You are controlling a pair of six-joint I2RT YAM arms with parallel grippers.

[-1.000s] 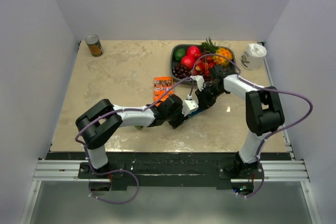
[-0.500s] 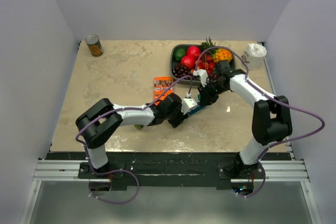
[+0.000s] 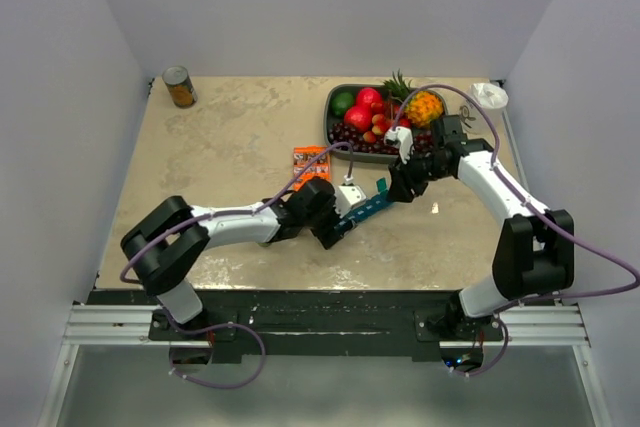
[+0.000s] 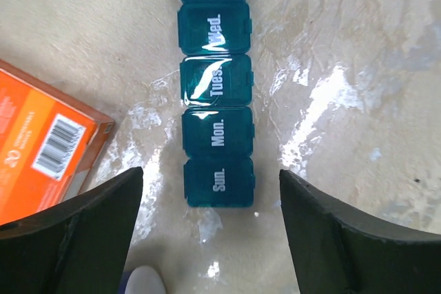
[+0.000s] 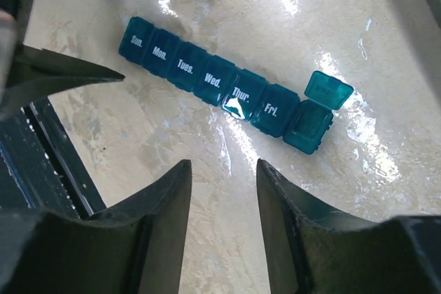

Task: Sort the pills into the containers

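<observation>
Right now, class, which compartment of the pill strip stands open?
The end compartment next to Fri., farthest from Sun. Its lid is flipped up; the six labelled ones are shut.

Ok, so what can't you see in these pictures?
Left wrist: the top edge cuts the organizer off at Thur; the left edge crops the orange box; a white blob at the bottom edge is too cropped to name.
Right wrist: six shut lids hide what is under them.
Top view: the day labels are too small to read.
Pills: none show in any view.
</observation>
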